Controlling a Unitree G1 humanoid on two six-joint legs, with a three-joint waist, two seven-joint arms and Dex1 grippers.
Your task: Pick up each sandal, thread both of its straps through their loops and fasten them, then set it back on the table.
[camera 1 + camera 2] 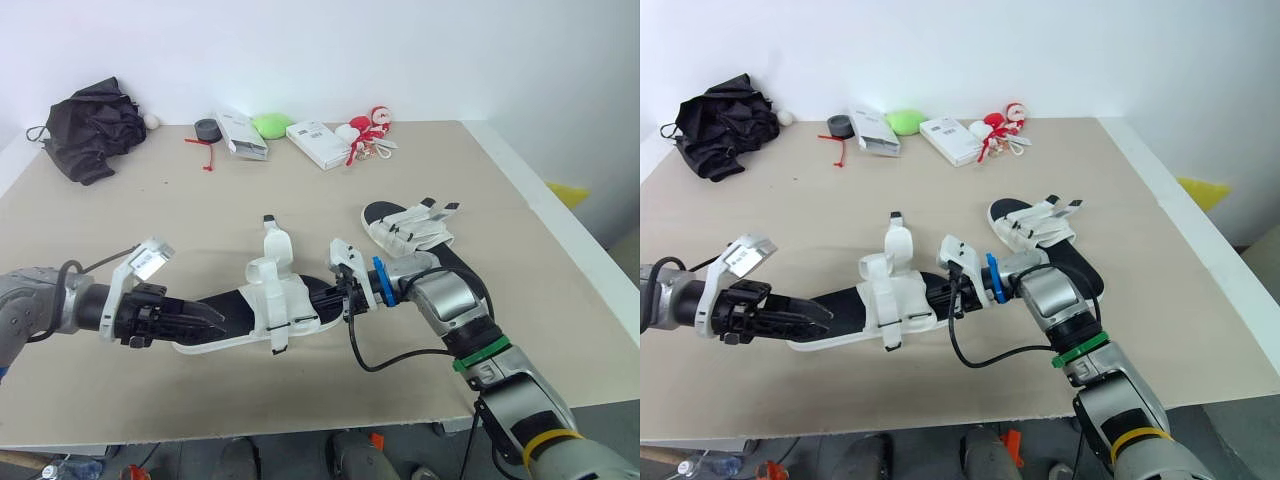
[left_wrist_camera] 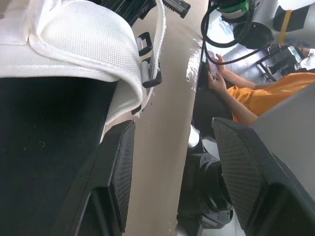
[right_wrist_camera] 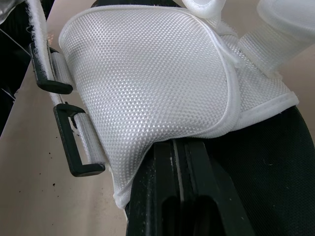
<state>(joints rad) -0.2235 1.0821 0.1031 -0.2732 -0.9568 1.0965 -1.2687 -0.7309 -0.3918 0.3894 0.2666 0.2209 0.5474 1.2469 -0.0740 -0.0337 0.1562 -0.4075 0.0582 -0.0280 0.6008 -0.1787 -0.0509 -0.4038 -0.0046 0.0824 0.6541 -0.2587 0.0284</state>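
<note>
1. The left hand (image 1: 215,320) was released, fingers spread, at the sandal's (image 1: 275,295) 9 o'clock end.
2. The sandal sat near the worktop's (image 1: 200,220) 6 o'clock edge, one strap (image 1: 272,238) upright.
3. The right hand (image 1: 335,298) was clenched at its 3 o'clock end.
4. The second sandal (image 1: 410,230) lay at 2 o'clock.

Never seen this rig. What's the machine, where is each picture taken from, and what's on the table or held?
It is a humanoid robot whose two arms end in black two-fingered jaws. The two wide pictures come from its head, looking down at the table; the two close-ups come from wrist cameras. Its arms meet at a white-strapped sandal, one at each end: left jaws open, right jaws apparently shut. A second sandal lies beyond, toward the robot's right. Along the far edge: a black umbrella, tape roll, white boxes, red-and-white toy.
</note>
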